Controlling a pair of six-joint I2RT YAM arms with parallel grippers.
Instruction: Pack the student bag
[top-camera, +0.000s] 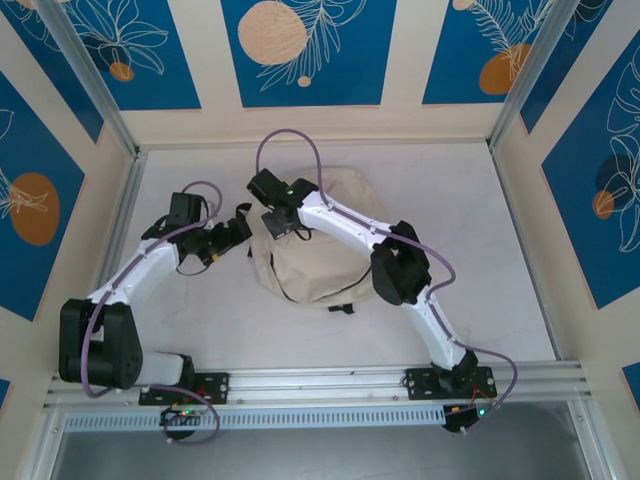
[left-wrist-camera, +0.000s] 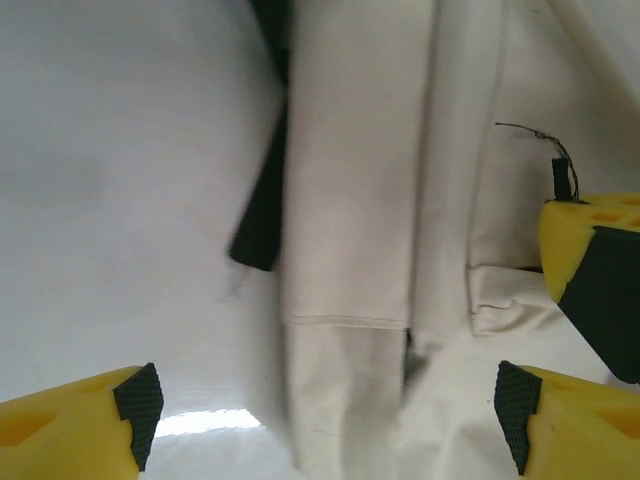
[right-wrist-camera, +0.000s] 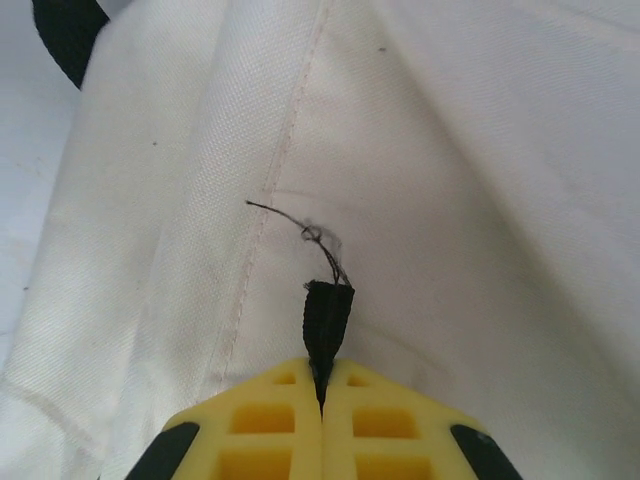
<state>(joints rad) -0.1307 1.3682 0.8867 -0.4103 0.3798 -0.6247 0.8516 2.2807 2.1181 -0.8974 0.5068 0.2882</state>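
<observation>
The student bag (top-camera: 310, 270), cream fabric with black trim, lies slumped in the middle of the white table. My right gripper (top-camera: 272, 222) reaches over its upper left part. In the right wrist view its yellow fingers (right-wrist-camera: 322, 385) are shut on a small black fabric tab (right-wrist-camera: 328, 310) that sticks up from the cream cloth (right-wrist-camera: 450, 150), a loose thread trailing from it. My left gripper (top-camera: 240, 232) sits at the bag's left edge. It stands open (left-wrist-camera: 328, 405), with a fold of the bag (left-wrist-camera: 350, 200) lying between its pads, untouched. A black strap (left-wrist-camera: 262, 215) runs beside that fold.
The right gripper's yellow finger (left-wrist-camera: 585, 235) and the tab (left-wrist-camera: 563, 178) lie close to my left gripper's right side. Bare table (top-camera: 470, 230) stretches right of the bag. Panelled walls and metal posts (top-camera: 95, 80) enclose the table; a rail (top-camera: 330, 382) runs along the near edge.
</observation>
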